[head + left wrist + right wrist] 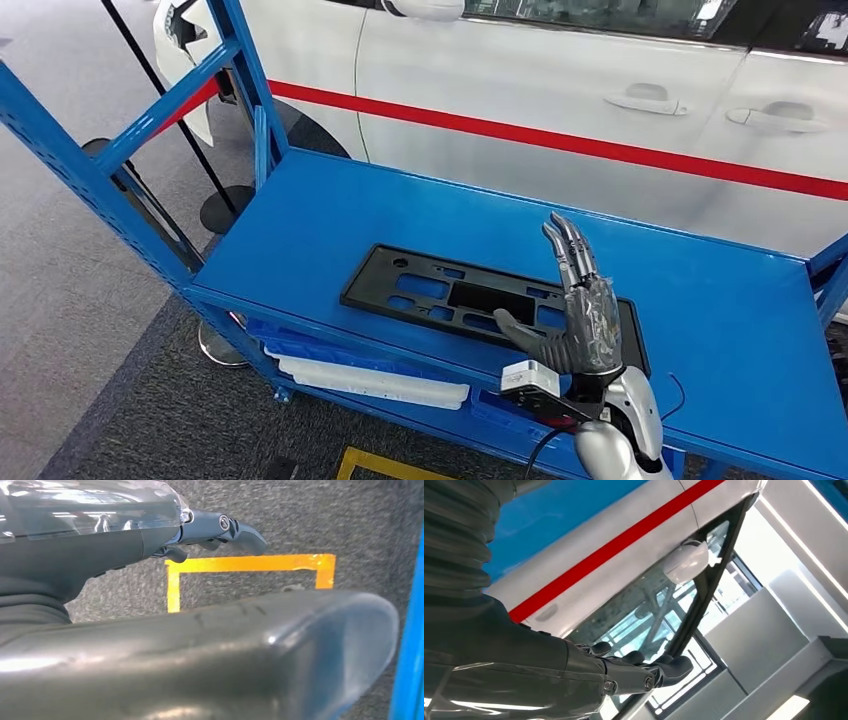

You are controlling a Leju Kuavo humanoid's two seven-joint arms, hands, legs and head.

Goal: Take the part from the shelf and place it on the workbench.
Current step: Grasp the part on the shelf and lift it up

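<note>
Black part (470, 298): near right end hidden behind the raised right hand (580, 320). White car (600, 90): roof and wheels cut by the frame edge. Lower shelf items (370, 380): white and blue pieces half hidden under the shelf top, kind unclear. Left hand (150, 535): blurred close up, fingers (240, 532) partly covered.

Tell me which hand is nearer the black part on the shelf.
Right. The right hand is raised, fingers apart, over the black part's near right end on the shelf. The left hand hangs low over grey floor with a yellow marking.
</note>
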